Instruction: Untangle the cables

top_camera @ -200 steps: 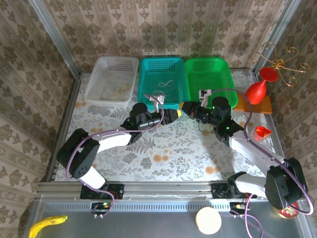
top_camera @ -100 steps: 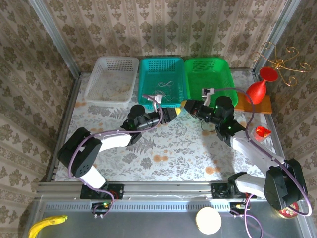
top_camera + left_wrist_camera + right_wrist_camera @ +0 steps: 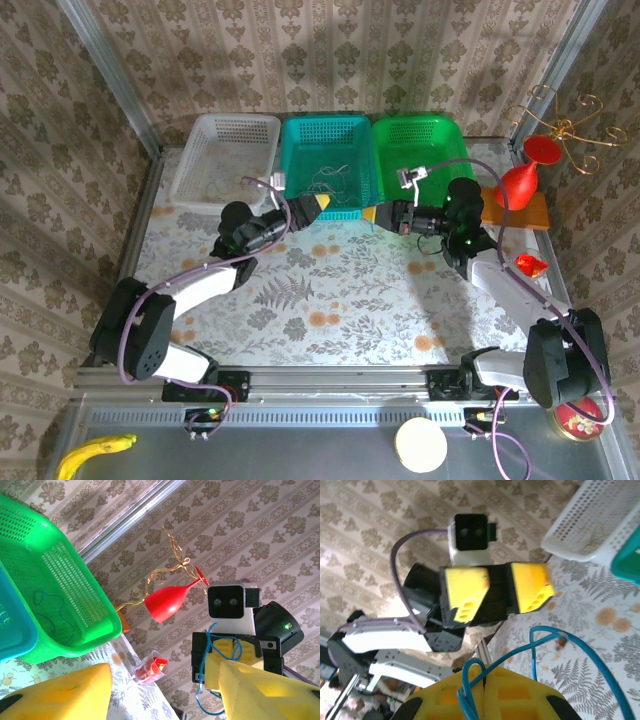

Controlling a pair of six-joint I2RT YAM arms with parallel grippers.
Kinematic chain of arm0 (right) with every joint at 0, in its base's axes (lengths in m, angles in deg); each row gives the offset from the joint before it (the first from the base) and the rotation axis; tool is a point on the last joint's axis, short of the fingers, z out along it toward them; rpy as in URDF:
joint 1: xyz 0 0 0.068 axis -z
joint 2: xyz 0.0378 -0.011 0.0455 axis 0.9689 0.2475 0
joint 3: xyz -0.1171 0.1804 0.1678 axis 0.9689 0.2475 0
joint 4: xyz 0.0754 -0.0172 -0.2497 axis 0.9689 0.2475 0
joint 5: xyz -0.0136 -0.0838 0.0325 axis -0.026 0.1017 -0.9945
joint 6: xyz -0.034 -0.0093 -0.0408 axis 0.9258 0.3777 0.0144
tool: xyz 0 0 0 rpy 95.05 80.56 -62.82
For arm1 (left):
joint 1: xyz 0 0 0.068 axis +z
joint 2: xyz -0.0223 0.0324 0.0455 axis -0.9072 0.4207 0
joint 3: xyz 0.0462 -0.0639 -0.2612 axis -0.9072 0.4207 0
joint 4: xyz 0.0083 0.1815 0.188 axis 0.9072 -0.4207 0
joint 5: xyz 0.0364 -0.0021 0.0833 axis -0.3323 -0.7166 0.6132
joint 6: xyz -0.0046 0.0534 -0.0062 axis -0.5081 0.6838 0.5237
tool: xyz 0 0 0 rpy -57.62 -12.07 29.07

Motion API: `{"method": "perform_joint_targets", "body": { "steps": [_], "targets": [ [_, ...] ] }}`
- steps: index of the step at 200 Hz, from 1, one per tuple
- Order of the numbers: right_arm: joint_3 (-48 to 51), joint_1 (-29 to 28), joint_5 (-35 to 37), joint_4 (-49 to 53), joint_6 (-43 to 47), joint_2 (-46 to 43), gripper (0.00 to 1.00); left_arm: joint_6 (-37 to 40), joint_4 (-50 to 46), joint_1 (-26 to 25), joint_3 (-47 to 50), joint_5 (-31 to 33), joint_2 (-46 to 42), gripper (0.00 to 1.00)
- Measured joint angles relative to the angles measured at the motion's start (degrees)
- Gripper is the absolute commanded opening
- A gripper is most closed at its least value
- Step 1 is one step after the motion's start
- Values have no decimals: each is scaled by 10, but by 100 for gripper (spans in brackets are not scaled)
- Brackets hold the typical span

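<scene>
A thin blue cable point(image 3: 546, 639) loops out from my right gripper point(image 3: 484, 674), whose yellow jaws are shut on it. In the left wrist view the same blue cable point(image 3: 206, 672) hangs from the right gripper point(image 3: 226, 656). My left gripper point(image 3: 165, 674) is open with nothing between its yellow fingers point(image 3: 75, 692). From above, the left gripper point(image 3: 315, 205) is at the teal basket's front rim and the right gripper point(image 3: 373, 213) is a short gap to its right. Thin pale cables point(image 3: 326, 180) lie in the teal basket point(image 3: 300, 135). Another blue cable point(image 3: 50, 605) lies in the green basket point(image 3: 75, 575).
A white basket point(image 3: 205, 135) with tan cords stands at the back left. A red wine glass point(image 3: 520, 180) on a wooden board, a gold wire stand point(image 3: 560, 125) and a small plastic cup point(image 3: 527, 265) are at the right edge.
My left arm has swung left and back, so its gripper has pulled away from the right gripper and stands wider open. The right gripper has stayed shut on the blue cable and risen slightly.
</scene>
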Motion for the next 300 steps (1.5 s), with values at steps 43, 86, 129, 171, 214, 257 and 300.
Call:
{"method": "perform_joint_targets", "body": {
  "steps": [43, 86, 129, 171, 214, 257, 300],
  "targets": [
    [-42, -47, -30, 29, 50, 16, 0, -35, 21, -4, -12, -37, 0, 67],
    [-43, -56, -29, 31, 61, 46, 0, -49, 28, -26, -15, -44, -11, 68],
    [-43, -59, -29, 30, 62, 50, 0, -49, 27, -45, -14, -43, -25, 62],
    [-43, -60, -29, 30, 62, 50, 0, -49, 27, -45, -11, -41, -24, 64],
    [-43, -62, -29, 30, 62, 50, 0, -53, 35, -45, -10, -40, -19, 67],
    [-44, -62, -28, 31, 62, 50, 0, -63, 46, -45, 7, -37, -16, 67],
    [-52, -62, -25, 30, 64, 55, 0, -66, 49, -46, 31, -36, -20, 69]
  ]
}}
